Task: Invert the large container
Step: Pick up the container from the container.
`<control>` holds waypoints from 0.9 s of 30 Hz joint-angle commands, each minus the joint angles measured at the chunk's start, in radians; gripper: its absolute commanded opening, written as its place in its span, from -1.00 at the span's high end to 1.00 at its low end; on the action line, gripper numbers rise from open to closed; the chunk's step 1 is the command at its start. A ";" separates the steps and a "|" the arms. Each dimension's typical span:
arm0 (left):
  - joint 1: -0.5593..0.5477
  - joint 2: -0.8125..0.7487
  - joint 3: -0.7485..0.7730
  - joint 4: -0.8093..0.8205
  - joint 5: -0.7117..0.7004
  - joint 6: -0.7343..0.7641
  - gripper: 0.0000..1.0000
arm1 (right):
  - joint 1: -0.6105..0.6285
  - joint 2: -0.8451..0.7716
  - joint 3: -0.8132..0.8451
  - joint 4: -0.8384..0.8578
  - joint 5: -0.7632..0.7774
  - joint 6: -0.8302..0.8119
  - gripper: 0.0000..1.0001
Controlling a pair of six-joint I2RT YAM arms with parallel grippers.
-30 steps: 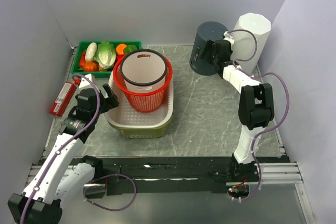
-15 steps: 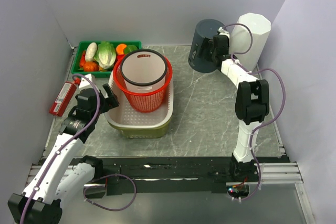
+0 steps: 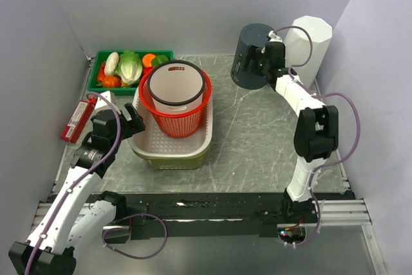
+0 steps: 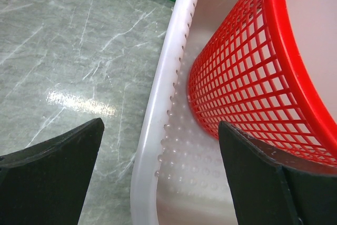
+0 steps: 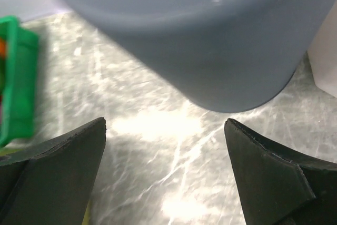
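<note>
A large white tub [image 3: 174, 152] sits left of centre, holding a red mesh basket [image 3: 177, 120] with a white bucket [image 3: 175, 85] inside it. My left gripper [image 3: 135, 120] is open at the tub's left side. In the left wrist view its fingers straddle the tub's rim [image 4: 152, 146], one outside over the table, one inside beside the red basket [image 4: 253, 77]. A dark grey bin [image 3: 248, 43] stands at the back, closed end up. My right gripper [image 3: 261, 59] is open against its right side; in the right wrist view the bin [image 5: 200, 35] lies beyond the fingertips, nothing between them.
A tall white bin [image 3: 309, 43] stands at the back right, close behind the right arm. A green crate [image 3: 135, 53] of vegetables sits at the back left, touching the tub. A red packet [image 3: 78, 120] lies at the left wall. Side walls close in on the table.
My right arm has moved slightly outward at the elbow and its gripper shifted slightly along the grey bin, which now stands a little more upright. The left arm has barely moved.
</note>
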 commanded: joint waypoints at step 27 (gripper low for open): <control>0.002 -0.047 0.003 0.047 -0.032 0.006 -0.93 | 0.277 -0.593 -0.304 -0.086 -0.248 0.391 -0.88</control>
